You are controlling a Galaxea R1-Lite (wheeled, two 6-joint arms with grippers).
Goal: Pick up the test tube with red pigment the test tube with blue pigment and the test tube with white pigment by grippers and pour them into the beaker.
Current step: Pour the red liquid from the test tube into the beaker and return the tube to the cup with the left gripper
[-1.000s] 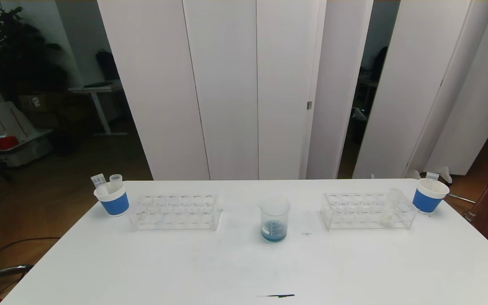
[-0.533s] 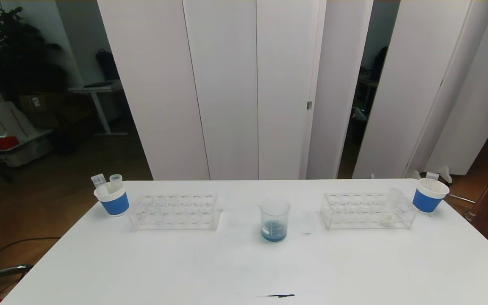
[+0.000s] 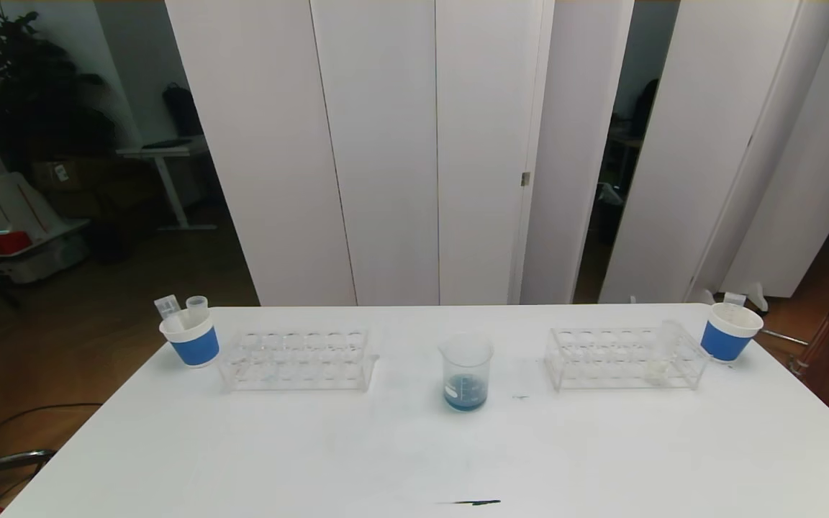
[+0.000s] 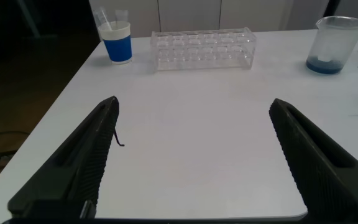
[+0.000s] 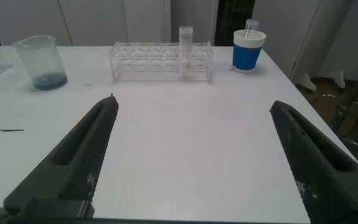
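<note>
beaker (image 3: 466,374): upright at mid-table between the two racks, a shallow blue pool at its bottom, set centrally so either arm could reach it for pouring. left rack (image 3: 298,360): clear, no filled tube made out in it; blue-and-white cup (image 3: 190,337) just beside its outer end holds two emptied-looking tubes, apparently a discard spot. right rack (image 3: 627,357): clear; the test tube with white pigment (image 5: 186,52) stands upright in a slot near the end closest to the second cup (image 3: 728,331), whitish residue at its foot, seemingly the one pour left. left gripper (image 4: 191,162): low over the near table edge, jaws spread wide, empty. right gripper (image 5: 191,162): likewise low at the near edge, jaws wide, holding nothing. change from a second ago: none seen on the table; the white tube merely reads fainter from the head view.
</note>
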